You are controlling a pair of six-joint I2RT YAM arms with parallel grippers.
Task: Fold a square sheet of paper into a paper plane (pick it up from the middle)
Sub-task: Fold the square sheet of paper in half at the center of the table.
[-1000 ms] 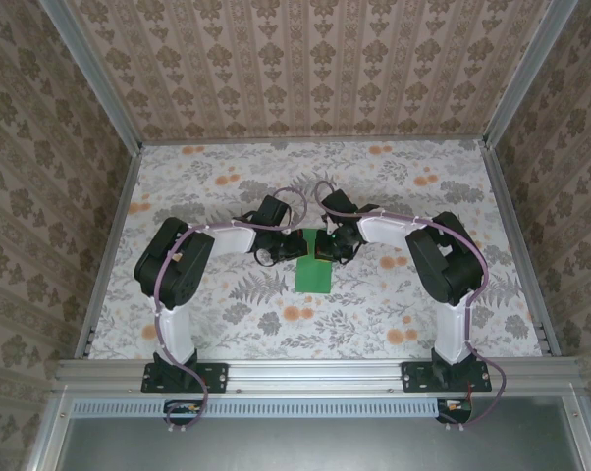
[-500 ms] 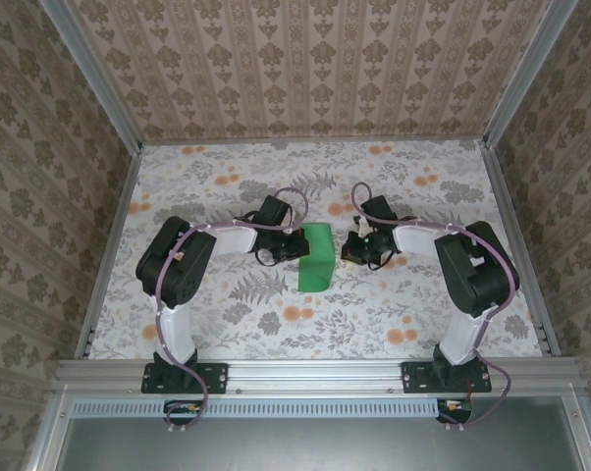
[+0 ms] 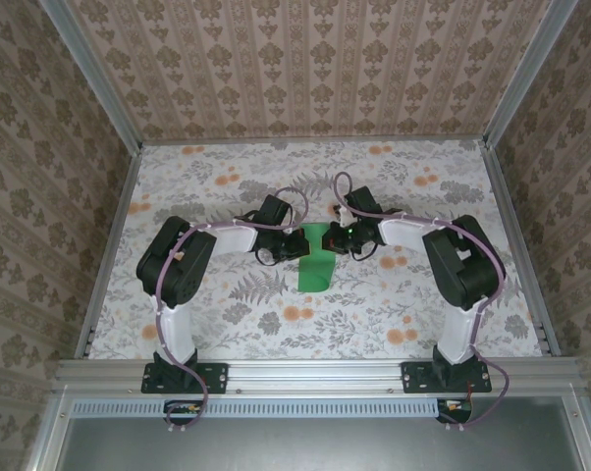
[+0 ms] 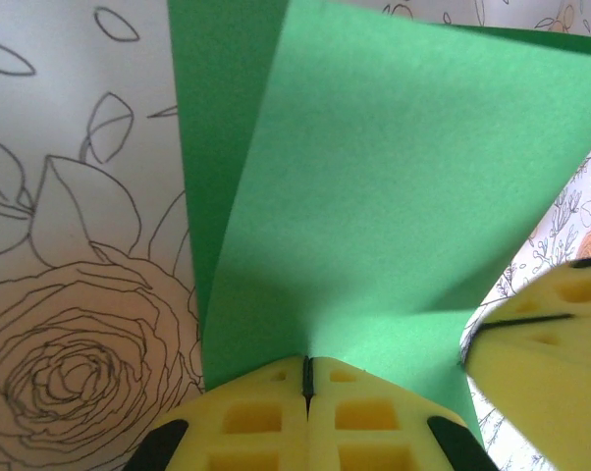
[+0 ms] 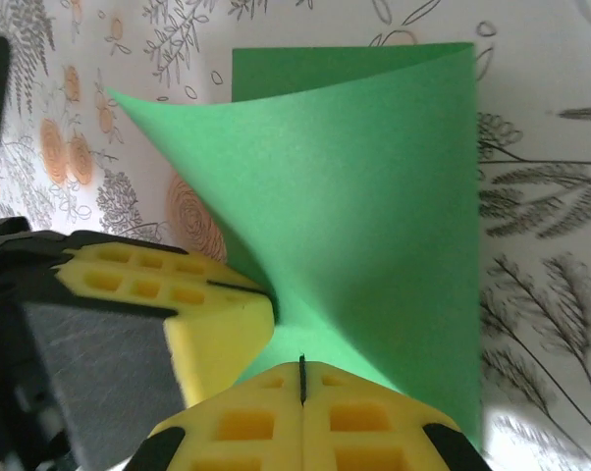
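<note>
The square sheet of paper (image 3: pixel 317 269) is bright green and folded over, one flap lifted off the table between the two grippers. My left gripper (image 3: pixel 295 246) is shut on the raised flap's edge; the left wrist view shows the paper (image 4: pixel 394 196) running into its closed yellow jaws (image 4: pixel 308 365). My right gripper (image 3: pixel 338 239) is shut, its tips (image 5: pixel 302 365) resting against the paper (image 5: pixel 374 177) right beside the left gripper (image 5: pixel 266 292). I cannot see paper between the right jaws. No finished paper plane is in view.
The table (image 3: pixel 227 186) has a floral cloth and is fenced by aluminium rails (image 3: pixel 315 371) and patterned walls. One right finger (image 4: pixel 551 343) sits close beside the left jaws. Open room lies left, right and behind the paper.
The right gripper pulled away to the right of the paper half a second ago, then came back to its upper right edge. The left gripper held the paper throughout.
</note>
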